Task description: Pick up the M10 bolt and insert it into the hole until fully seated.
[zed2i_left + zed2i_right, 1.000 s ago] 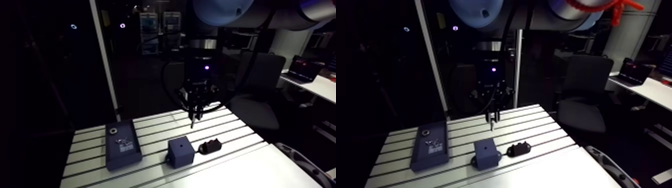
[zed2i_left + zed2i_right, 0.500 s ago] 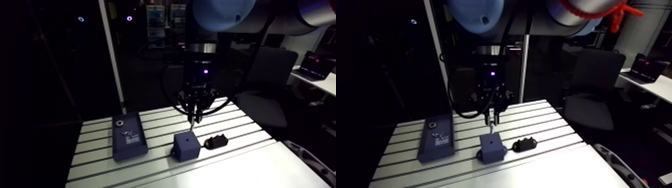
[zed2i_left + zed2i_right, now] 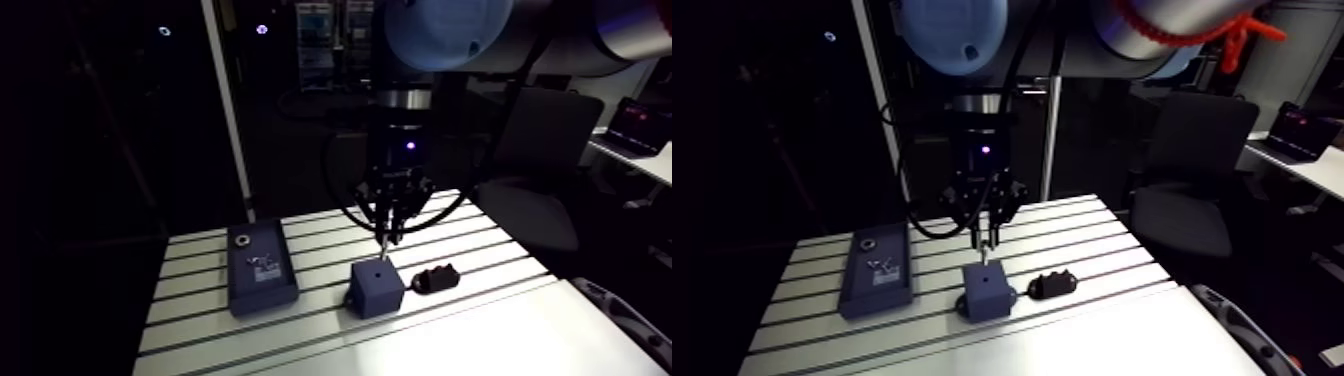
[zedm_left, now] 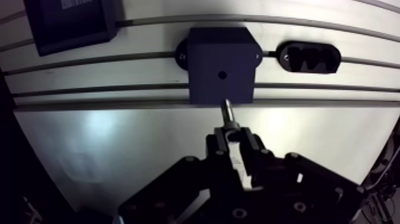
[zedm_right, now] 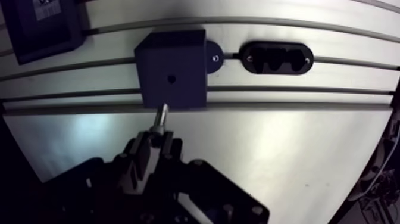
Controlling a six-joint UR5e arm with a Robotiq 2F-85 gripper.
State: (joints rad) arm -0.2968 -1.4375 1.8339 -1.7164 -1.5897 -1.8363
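Since the earlier frame the fingers (image 4: 251,146) have travelled from behind the block (image 4: 221,62) to a position over it, closer to its top face. They are closed on the bolt (image 4: 228,113), which projects from between them, shank down. In the wrist view the bolt tip lies over the block edge nearest the fingers, short of the hole (image 4: 222,75). A black oval fixture (image 4: 309,58) sits beside the block. A tray (image 4: 71,24) lies on the other side, farther off on the tabletop (image 4: 119,149).
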